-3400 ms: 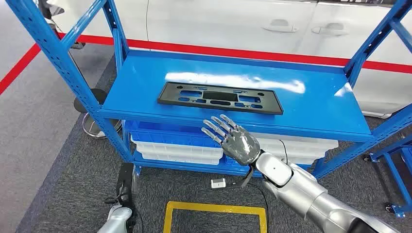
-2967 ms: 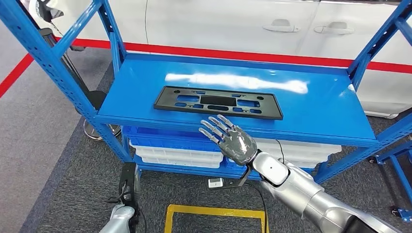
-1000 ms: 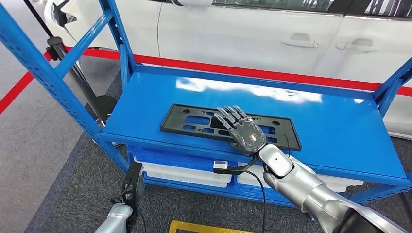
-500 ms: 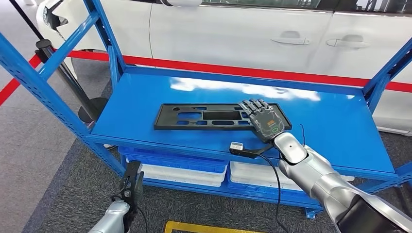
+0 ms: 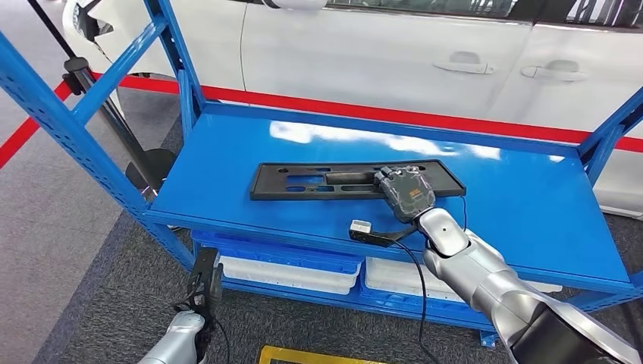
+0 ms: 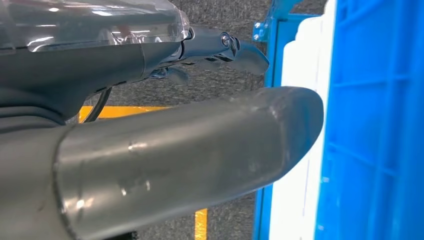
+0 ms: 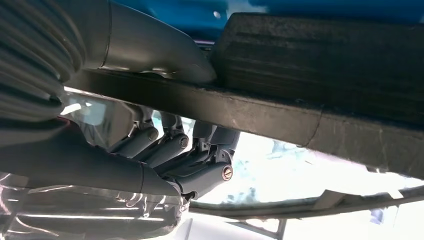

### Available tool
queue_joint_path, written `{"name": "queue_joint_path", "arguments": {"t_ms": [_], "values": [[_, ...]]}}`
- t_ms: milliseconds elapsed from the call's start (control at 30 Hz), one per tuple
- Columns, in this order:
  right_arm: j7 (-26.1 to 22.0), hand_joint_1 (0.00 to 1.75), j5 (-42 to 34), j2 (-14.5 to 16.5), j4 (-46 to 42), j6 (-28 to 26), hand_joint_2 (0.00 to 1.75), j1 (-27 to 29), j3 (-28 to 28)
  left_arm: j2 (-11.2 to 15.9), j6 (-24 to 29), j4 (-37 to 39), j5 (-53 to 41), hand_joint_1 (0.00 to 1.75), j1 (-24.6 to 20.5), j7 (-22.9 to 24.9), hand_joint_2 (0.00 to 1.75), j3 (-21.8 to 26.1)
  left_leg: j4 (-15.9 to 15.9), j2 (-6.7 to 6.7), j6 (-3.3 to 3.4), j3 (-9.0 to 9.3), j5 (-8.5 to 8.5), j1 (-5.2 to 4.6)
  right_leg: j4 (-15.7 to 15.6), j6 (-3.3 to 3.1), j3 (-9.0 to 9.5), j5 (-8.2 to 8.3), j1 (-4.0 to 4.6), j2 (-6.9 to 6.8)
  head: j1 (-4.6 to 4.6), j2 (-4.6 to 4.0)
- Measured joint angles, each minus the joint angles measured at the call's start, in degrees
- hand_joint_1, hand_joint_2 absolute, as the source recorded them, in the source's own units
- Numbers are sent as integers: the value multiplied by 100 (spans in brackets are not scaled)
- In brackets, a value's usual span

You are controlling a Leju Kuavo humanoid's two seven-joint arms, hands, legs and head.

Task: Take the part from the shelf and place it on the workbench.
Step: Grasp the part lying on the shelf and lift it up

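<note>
The right hand (image 5: 406, 192), which a moment ago was lying flat and spread over the black plastic panel (image 5: 326, 180), is now curling its fingers over the panel's near long edge, just right of centre in the head view. The right wrist view is showing the thumb (image 7: 150, 47) pressing against one face of the panel's dark rim (image 7: 310, 75) while the darker fingers (image 7: 200, 165) are wrapping the opposite side, so the hand is gripping the panel rather than merely resting on it. The panel itself is still sitting on the blue shelf (image 5: 515, 189), in the middle of the frame, but its near edge is already tipped up. The camera has also shifted between pictures, so the shelf's changed framing is not the panel moving.

The left hand (image 6: 220, 47) is hanging low beside the white and blue bins (image 6: 350, 150), fingers loosely apart and holding nothing.

By my judgement the grasp is just completing, and lifting clear of the shelf is coming next.
</note>
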Motion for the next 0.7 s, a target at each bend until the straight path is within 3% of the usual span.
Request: {"name": "queue_joint_path", "arguments": {"t_ms": [67, 167, 233, 300, 333, 367, 400, 467, 533, 633, 700], "values": [[-17, 165, -19, 61, 1, 21, 175, -4, 4, -4, 9, 0, 14, 0, -1, -6, 0, 0, -11, 23, -60, -1, -5, -20, -186, -41, 103, -42, 52, -42, 0, 0], [-41, 171, -63, 129, -5, 60, 175, 16, 21, -21, 20, 0, 23, 0, -4, -24, 0, 0, 83, 62, -164, -5, -106, -8, -259, -127, 152, -41, 36, -29, -1, 0], [-49, 175, -82, 142, -11, 90, 175, 27, 50, -33, 34, 0, 39, 0, -11, -50, 0, 0, 558, 101, -220, -206, -409, -7, -294, -190, 186, -31, 30, -48, -1, 0], [-48, 175, -101, 142, -13, 110, 175, 48, 97, -46, 63, 2, 64, 0, 4, -74, 0, 0, 1290, 132, -252, -561, -763, -12, -293, -221, 193, -38, 48, -50, -1, 0], [-45, 175, -122, 142, -13, 116, 175, 59, 122, -53, 80, 3, 76, 0, 19, -83, 0, 0, 1542, 138, -262, -688, -838, -11, -291, -224, 196, -41, 55, -47, -1, 0], [-49, 175, -162, 142, -14, 121, 175, 64, 144, -60, 98, 4, 90, 0, 33, -91, 0, 0, 1588, 141, -268, -717, -798, -8, -288, -224, 200, -44, 56, -38, -1, 0], [-81, 175, -245, 142, -16, 132, 175, 67, 160, -66, 119, 5, 105, 0, 39, -101, 0, 0, 1425, 143, -270, -640, -662, -5, -282, -219, 208, -50, 54, -27, -1, 0], [-405, 175, -794, 127, -84, 228, 175, 84, 176, -72, 163, 7, 171, 0, 34, -158, 0, 3, 672, 103, -263, -275, -288, 5, -243, -182, 223, -81, 51, -3, -1, 0], [-983, 175, -1785, 26, -313, 428, 175, 129, 181, -79, 205, 7, 264, 0, 45, -261, 0, 13, 149, 53, -196, -23, -99, -1, -193, -126, 232, -123, 67, 30, 0, 0], [-1361, 175, -2672, -191, -734, 640, 175, 205, 240, -88, 217, 7, 350, 0, 103, -367, 0, 47, 70, 51, -44, 23, -73, -19, -202, -44, 255, -142, 76, 34, -1, 0], [-1343, 175, -2768, -273, -880, 682, 175, 232, 271, -95, 219, 7, 359, 0, 105, -393, 0, 69, 33, 46, 36, 59, -34, 6, -39, 2, 187, -278, 57, 58, 1, 0]]}}
